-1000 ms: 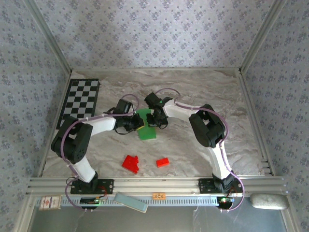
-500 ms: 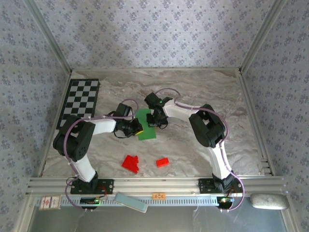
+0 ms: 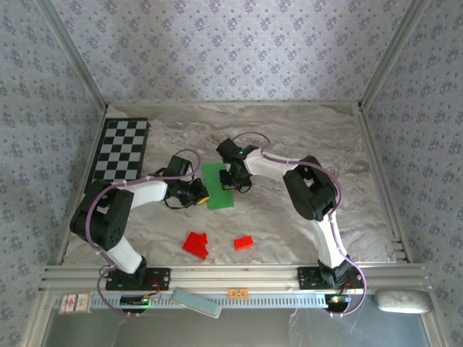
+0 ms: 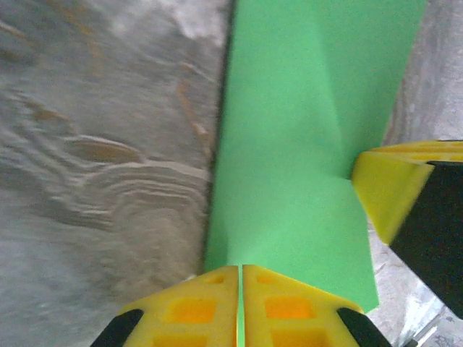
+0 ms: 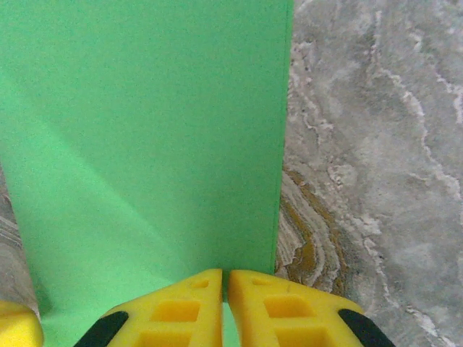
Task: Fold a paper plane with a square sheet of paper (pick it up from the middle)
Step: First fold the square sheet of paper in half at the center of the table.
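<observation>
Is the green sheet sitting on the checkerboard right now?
No, the green sheet lies on the bare marble table near the middle, well to the right of the checkerboard.

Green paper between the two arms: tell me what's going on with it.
Both arms are working the green paper in the middle of the table. The left gripper is shut on its left edge and the right gripper on its right edge. The paper lies partly folded, a strip with a slanted crease, not yet a plane. Red blocks sit untouched nearby.
</observation>
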Tool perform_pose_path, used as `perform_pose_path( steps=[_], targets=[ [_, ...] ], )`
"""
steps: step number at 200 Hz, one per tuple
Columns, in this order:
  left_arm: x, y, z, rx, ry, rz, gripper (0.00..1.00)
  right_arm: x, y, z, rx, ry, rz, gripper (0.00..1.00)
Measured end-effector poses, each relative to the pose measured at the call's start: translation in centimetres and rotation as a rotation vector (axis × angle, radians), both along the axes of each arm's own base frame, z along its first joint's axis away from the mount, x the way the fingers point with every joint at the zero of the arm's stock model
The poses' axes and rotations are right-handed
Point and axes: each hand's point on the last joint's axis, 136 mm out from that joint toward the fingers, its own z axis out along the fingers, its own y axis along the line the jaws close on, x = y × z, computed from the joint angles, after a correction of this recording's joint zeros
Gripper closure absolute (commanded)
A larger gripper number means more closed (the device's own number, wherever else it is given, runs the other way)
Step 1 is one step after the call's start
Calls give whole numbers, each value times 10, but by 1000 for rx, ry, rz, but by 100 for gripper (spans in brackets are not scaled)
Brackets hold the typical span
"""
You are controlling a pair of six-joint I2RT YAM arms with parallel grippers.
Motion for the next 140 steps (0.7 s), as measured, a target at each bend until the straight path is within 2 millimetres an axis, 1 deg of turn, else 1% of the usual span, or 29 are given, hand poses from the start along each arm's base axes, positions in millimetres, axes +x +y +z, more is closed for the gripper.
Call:
perform_pose_path(
  steps=[15,32,46,74,101,140],
  targets=[
    [1,-11,0,-10,5,-20,91,0,0,0,0,0,0,85],
    [0,-21,-5,-12,19,-41,91,0,0,0,0,0,0,85],
    [-4,-21,-12,-4,42,-47,91,0,0,0,0,0,0,85],
    [-5,-20,-13,-5,41,-47,91,0,0,0,0,0,0,85],
    [-10,-13,-15,-17,21,-33,91,0,0,0,0,0,0,85],
    [-30,11,-13,2,32,4,90,0,0,0,0,0,0,85]
  ],
)
